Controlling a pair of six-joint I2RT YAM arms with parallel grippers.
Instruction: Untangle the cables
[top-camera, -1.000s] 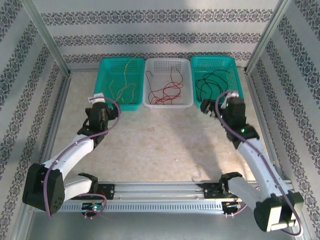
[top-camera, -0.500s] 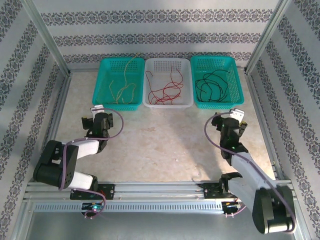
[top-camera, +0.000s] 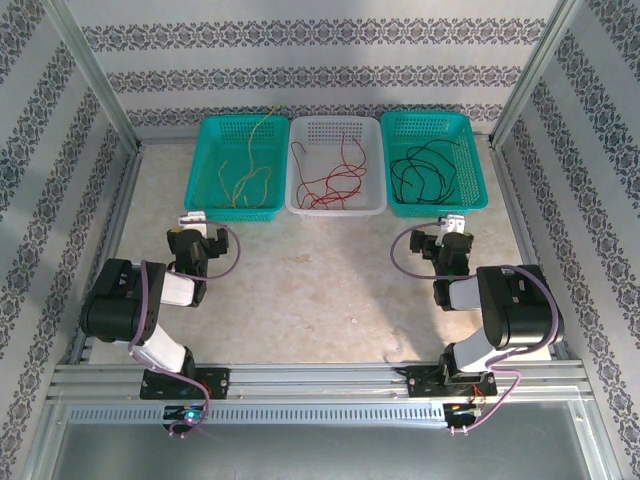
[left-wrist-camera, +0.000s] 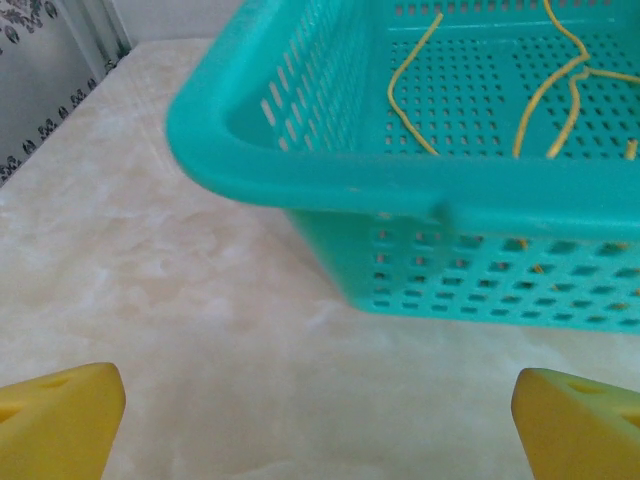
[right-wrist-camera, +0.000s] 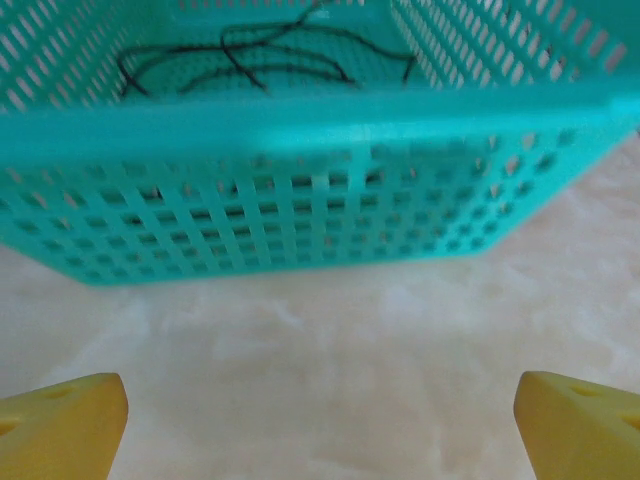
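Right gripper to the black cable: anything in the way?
Yes. The right gripper, open, faces the near wall of the teal basket; the black cable lies inside, behind that wall. Nothing else visible stands between them.

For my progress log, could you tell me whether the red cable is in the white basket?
In: the red cable lies in loose loops inside the white basket.
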